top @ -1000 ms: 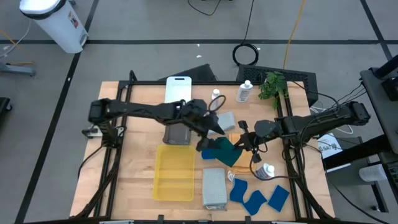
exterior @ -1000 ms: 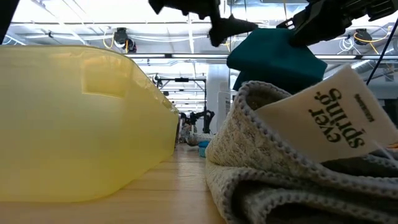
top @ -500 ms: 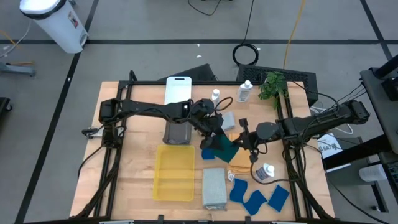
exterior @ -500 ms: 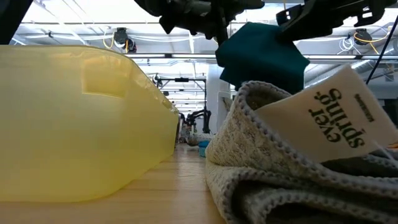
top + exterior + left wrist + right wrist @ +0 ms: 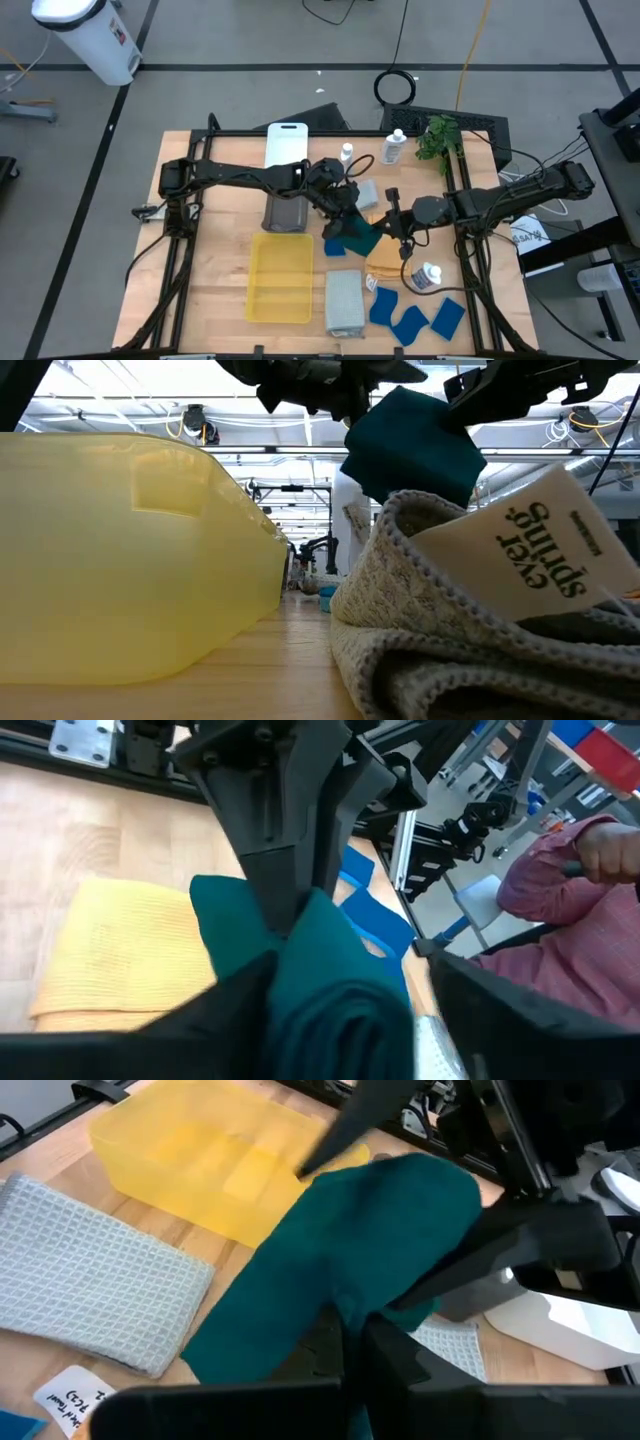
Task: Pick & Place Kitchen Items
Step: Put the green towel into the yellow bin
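A: What has each gripper got?

B: The right gripper (image 5: 388,226) is clamped tight on one side of the dark teal cloth (image 5: 357,238), holding it up off the table. In its wrist view the two dark fingers (image 5: 385,1355) sit pressed together with the cloth's fold pinched between them.

A: And the left gripper (image 5: 345,212)?

B: It is at the opposite side of the same cloth. Its fingers (image 5: 240,1010) straddle the teal fabric, one on each side, but I cannot tell whether they are pinching it or only set around it.

A: So the cloth hangs between the two?

B: Yes, stretched from one gripper to the other above the tabletop. In the low view it floats clear over the pale grey cloth (image 5: 470,640), which carries a paper label.

A: What lies right under the jaws?

B: The orange cloth (image 5: 120,950), flat on the wood, just beneath the teal one.

A: Further out?

B: Beyond the left gripper's side, the yellow tray (image 5: 280,280) and, beside it, the pale grey cloth. Past the right gripper, a small white bottle (image 5: 428,276) standing upright, then the blue sponges (image 5: 410,318) near the table edge. Behind the left gripper stand the grey tray (image 5: 287,214) and white tray (image 5: 286,143), two more white bottles (image 5: 392,147) and the plant (image 5: 437,137).

A: Anyone nearby?

B: A person's red-sleeved arm (image 5: 580,900) shows off past the table in the left wrist view.
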